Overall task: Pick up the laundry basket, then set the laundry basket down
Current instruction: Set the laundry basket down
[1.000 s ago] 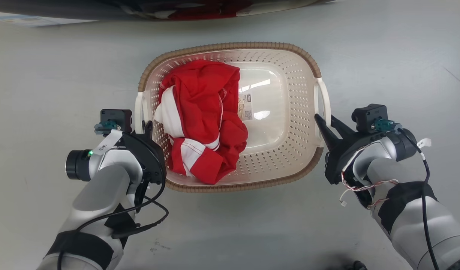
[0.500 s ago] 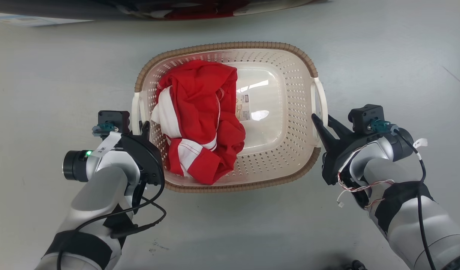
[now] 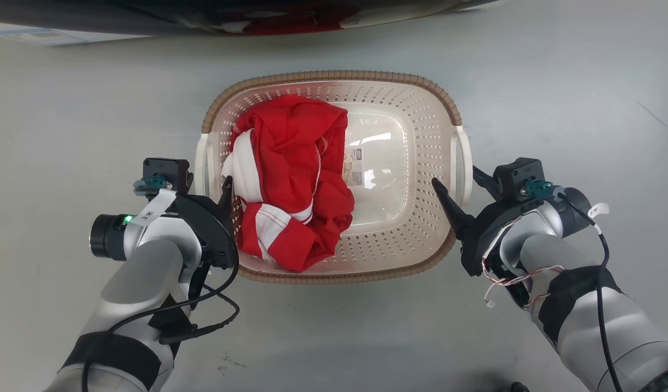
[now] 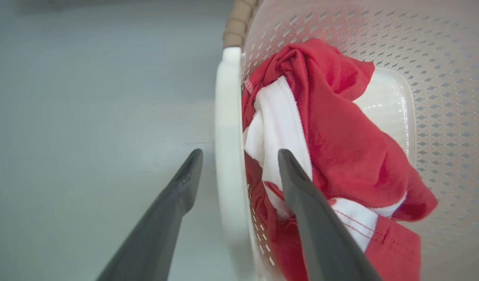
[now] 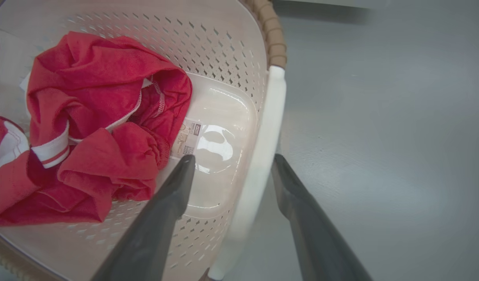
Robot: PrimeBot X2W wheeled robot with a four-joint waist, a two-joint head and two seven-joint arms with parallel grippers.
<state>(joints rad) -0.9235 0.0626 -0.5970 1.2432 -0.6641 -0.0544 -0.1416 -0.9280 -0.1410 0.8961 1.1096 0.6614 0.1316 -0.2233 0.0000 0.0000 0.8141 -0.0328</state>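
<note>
Floor (image 3: pixel 557 81), grey and smooth, carries the cream-white plastic laundry basket (image 3: pixel 410 235) with holes and a brown rim. A crumpled red and white cloth (image 3: pixel 290 179) fills its left half. The left gripper (image 4: pixel 239 154) has its fingers spread apart, one on each side of the left white handle (image 4: pixel 227 113), not pinching it. The inner one is right by the cloth. The right gripper (image 5: pixel 233 157) is spread the same way around the right white handle (image 5: pixel 271 117).
</note>
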